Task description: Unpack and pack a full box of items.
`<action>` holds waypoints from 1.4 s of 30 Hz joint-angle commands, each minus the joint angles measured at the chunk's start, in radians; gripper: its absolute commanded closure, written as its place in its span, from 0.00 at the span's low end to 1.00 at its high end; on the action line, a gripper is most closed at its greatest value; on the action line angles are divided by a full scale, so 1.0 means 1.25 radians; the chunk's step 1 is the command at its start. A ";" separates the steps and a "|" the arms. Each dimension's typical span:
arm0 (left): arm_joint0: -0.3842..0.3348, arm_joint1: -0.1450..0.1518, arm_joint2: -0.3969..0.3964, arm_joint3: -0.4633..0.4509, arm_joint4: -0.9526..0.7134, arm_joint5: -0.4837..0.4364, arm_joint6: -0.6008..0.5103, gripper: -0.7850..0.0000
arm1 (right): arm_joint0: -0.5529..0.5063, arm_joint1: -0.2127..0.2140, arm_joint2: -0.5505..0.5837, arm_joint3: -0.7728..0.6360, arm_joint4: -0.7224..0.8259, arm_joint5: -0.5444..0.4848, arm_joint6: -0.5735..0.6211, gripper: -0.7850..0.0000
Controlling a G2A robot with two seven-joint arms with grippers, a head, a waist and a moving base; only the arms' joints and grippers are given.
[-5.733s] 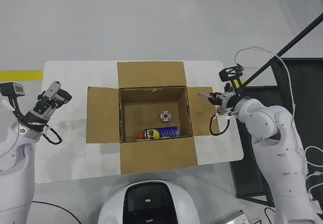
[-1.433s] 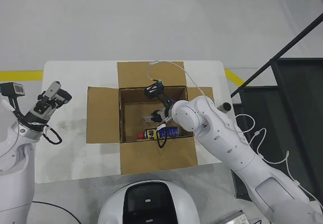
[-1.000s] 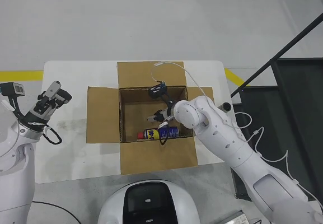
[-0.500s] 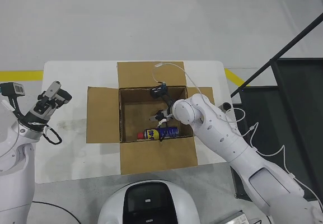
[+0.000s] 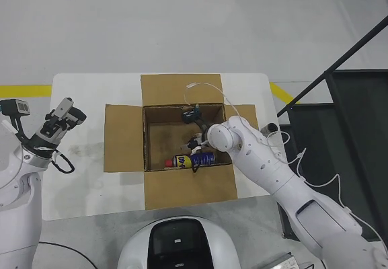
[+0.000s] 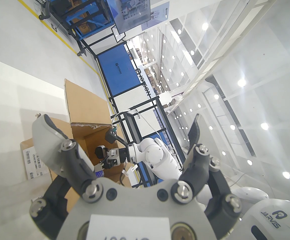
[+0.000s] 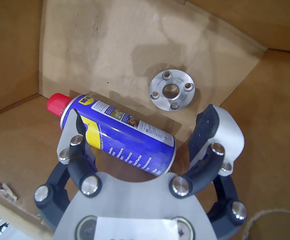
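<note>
An open cardboard box [image 5: 123, 138] sits mid-table with its flaps spread flat. On its floor a blue spray can [image 5: 192, 161] with a red cap lies on its side, close to the near wall. My right gripper [image 5: 195, 144] is down inside the box, open. Its fingers hang just beyond the spray can [image 7: 119, 133] without touching it. A round metal flange [image 7: 172, 89] lies flat just beyond the can. My left gripper [image 5: 64, 111] is open and holds nothing, above the table's left side, away from the box [image 6: 84, 106].
The white table [image 5: 93, 188] has bare room left of the box and along its front edge. A dark metal rack [image 5: 355, 107] stands just off the table's right side. A thin white cable [image 5: 210, 91] loops from the right arm over the box's far flap.
My right arm swung from beside the box's right flap into the box, and within the last second it settled lower over the flange. The left arm stayed still.
</note>
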 commanded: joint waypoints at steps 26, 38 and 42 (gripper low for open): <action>0.000 0.000 0.000 0.000 0.000 0.000 0.000 0.00 | 0.031 -0.045 -0.024 0.179 0.032 -0.013 -0.142 0.00; 0.000 0.000 0.000 0.000 0.000 0.000 0.000 0.00 | 0.038 -0.064 -0.048 0.202 -0.008 0.015 -0.159 1.00; 0.000 0.000 0.000 0.000 0.000 0.000 0.000 0.00 | 0.035 -0.067 -0.049 0.201 -0.022 0.029 -0.163 1.00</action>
